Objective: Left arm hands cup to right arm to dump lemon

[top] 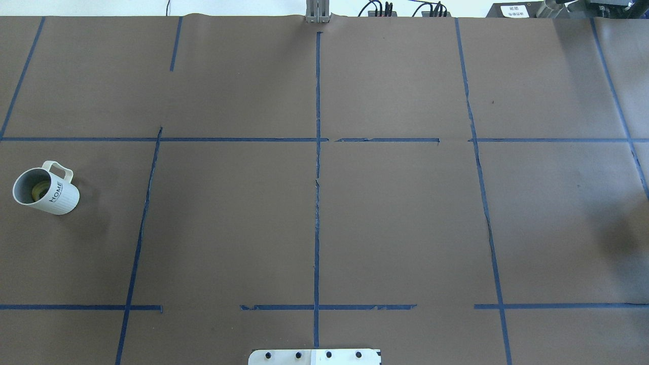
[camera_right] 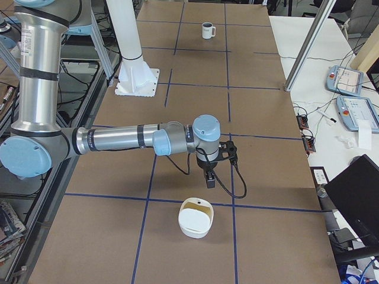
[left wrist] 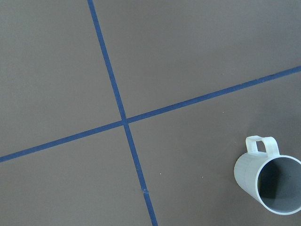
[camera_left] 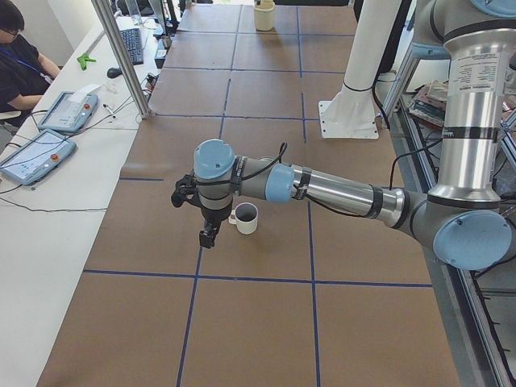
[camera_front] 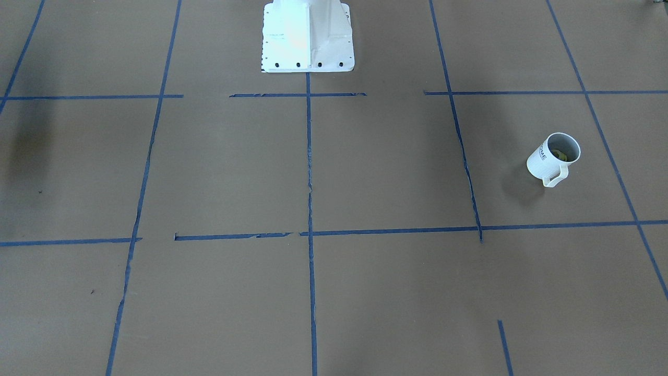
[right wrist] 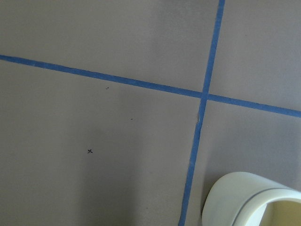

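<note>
It's a robotics lab. The left arm (camera_left: 330,189) and right arm (camera_right: 118,141), 2 grey-and-blue industrial machines, reach over a long table (camera_left: 266,330) papered brown and squared off with blue tape (camera_left: 242,279). On the far side of the left claw (camera_left: 208,237) from the robot, a white bench (camera_left: 48,234) holds 2 teach pendants (camera_left: 34,153) and a keyboard (camera_left: 131,44), with a person (camera_left: 20,60) seated there. Past the right claw (camera_right: 209,179) stands a dark monitor (camera_right: 355,189).

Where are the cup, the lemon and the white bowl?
cup (top: 61,196): overhead exterior view, lettered side.
lemon (top: 38,192): overhead exterior view, visible top inside cup.
white bowl (camera_right: 194,223): exterior right view, outer wall.
</note>
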{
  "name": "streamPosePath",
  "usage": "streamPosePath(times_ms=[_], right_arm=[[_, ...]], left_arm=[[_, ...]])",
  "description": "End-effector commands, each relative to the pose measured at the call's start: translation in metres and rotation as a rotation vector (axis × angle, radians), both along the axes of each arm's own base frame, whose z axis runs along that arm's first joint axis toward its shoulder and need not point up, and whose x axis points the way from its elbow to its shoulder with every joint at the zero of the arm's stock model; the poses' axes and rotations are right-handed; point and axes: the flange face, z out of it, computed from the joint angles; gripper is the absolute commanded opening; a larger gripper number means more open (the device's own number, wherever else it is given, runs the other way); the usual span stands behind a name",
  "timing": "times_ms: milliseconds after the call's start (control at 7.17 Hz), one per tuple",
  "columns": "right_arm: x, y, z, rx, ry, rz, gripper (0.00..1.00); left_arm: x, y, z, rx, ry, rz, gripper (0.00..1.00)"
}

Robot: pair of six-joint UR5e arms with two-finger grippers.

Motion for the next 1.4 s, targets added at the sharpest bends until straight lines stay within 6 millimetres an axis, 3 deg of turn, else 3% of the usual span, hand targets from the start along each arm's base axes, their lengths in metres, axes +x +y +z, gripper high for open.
streamPosePath(times_ms=[0,140,279,558,837,1256], right_arm=[[-0.014,-0.008,-0.011,0.027,-0.007,-0.035,1.0],[-0.014,-0.008,-0.01,0.026,-0.007,-0.035,1.0],[-0.014,-0.008,-0.011,0.024,-0.007,-0.032,1.0],[-0.014,-0.008,-0.01,0.021,-0.007,-0.031,1.0],[-0.014,-0.008,-0.011,0.022,-0.007,-0.03,1.0],[-0.014,-0.008,-0.009,0.019,-0.007,-0.032,1.0]], left_arm=[[0.043,0.0,0.004,-0.1,0.001,-0.002,1.0],[0.069,0.001,0.004,-0.162,0.006,-0.026,1.0],[0.086,0.017,0.016,-0.16,0.009,-0.031,1.0],[0.14,0.049,0.036,-0.164,0.012,-0.133,1.0],[0.195,0.061,0.039,-0.187,0.006,-0.176,1.0],[0.211,0.062,0.048,-0.215,-0.002,-0.16,1.0]])
